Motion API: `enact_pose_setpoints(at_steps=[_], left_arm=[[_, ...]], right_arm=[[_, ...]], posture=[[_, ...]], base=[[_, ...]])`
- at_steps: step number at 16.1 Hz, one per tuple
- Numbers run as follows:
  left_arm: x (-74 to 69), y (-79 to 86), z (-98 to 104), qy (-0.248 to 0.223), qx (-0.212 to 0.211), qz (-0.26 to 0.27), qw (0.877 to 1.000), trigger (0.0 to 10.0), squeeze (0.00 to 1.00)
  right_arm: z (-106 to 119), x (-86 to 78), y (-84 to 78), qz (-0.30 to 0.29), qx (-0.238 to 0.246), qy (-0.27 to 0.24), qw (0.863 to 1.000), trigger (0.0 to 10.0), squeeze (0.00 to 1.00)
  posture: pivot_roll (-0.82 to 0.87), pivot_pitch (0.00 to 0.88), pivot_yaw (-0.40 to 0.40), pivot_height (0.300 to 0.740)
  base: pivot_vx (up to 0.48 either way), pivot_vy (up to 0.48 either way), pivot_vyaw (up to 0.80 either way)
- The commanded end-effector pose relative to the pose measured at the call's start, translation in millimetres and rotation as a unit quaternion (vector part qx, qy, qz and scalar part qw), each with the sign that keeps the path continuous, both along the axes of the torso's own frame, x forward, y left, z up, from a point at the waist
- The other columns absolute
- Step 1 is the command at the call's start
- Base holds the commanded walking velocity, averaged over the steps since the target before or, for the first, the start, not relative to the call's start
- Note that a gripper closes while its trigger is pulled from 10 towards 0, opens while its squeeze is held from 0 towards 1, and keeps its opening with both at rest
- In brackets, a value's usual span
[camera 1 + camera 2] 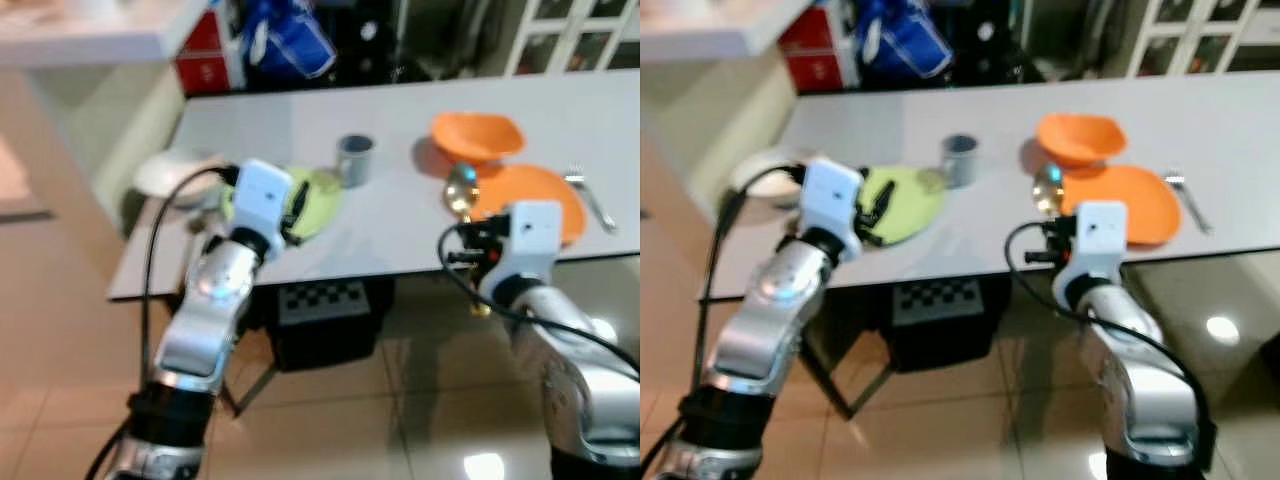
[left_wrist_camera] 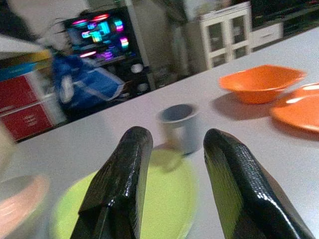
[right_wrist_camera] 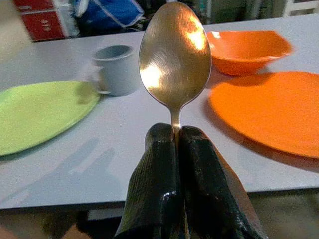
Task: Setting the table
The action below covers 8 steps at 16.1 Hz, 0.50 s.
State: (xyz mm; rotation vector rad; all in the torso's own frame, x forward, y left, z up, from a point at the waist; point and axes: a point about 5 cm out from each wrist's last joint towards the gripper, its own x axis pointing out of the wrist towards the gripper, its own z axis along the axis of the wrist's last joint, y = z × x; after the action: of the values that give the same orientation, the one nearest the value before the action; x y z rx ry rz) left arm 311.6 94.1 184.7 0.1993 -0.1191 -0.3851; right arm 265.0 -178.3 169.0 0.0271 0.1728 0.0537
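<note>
On the grey surface [image 1: 400, 230], near its left edge, lies a pale whitish bowl [image 1: 172, 174]. Just beside it, toward the front edge, is a light green plate [image 3: 40, 112], flat and round. The left gripper [image 2: 172, 191] hangs over this green plate with its two black fingers spread apart and nothing between them; they do not touch the plate.

Behind the green plate stands a small grey cup [image 3: 113, 68], upright, close to the plate's far rim.

More to the right, the right gripper [image 3: 178, 149] is at the front edge of the surface. Its fingers are pressed together on the thin neck of a golden metal spoon [image 3: 174, 57]. The spoon has a shiny oval bowl with bright reflections, and it points away from the gripper, toward the far edge, held above the surface between the grey cup and the orange plate [image 3: 269, 112].

This orange plate lies flat near the front edge, on the right part of the surface. Just behind it sits an orange bowl [image 3: 246, 47] with a wavy rim. At the right side of the orange plate, a silver fork [image 1: 590, 195] lies on the surface.
</note>
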Motion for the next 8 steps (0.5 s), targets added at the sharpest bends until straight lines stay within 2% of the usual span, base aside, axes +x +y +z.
enact_pose_setpoints(at_steps=[1,6,7,8], left_arm=[[-2.1,0.8,3.7,-0.008,0.005,-0.002,1.0,10.0,0.0],[-14.1,-3.3,-6.8,0.011,0.001,-0.009,1.0,10.0,0.0],[-23.7,-6.8,-13.8,0.022,0.004,-0.017,1.0,10.0,0.0],[-26.2,-8.0,-15.2,0.022,0.009,-0.021,1.0,10.0,0.0]], right_arm=[[5.1,-0.9,-0.9,-0.003,-0.005,-0.01,1.0,10.0,0.0],[-1.7,-10.4,-9.1,-0.002,-0.022,0.01,1.0,10.0,0.0],[-1.8,-15.7,-17.1,-0.006,-0.033,0.017,0.999,10.0,0.0],[-1.4,-16.4,-19.8,-0.008,-0.035,0.017,0.999,10.0,0.0]], posture=[[-0.08,0.0,0.056,0.74],[-0.12,0.0,0.04,0.74],[-0.14,0.0,0.032,0.74],[-0.13,0.0,0.027,0.74]], base=[[0.368,0.0,0.0],[0.367,0.0,0.0],[0.368,0.0,0.0],[0.368,0.0,0.0]])
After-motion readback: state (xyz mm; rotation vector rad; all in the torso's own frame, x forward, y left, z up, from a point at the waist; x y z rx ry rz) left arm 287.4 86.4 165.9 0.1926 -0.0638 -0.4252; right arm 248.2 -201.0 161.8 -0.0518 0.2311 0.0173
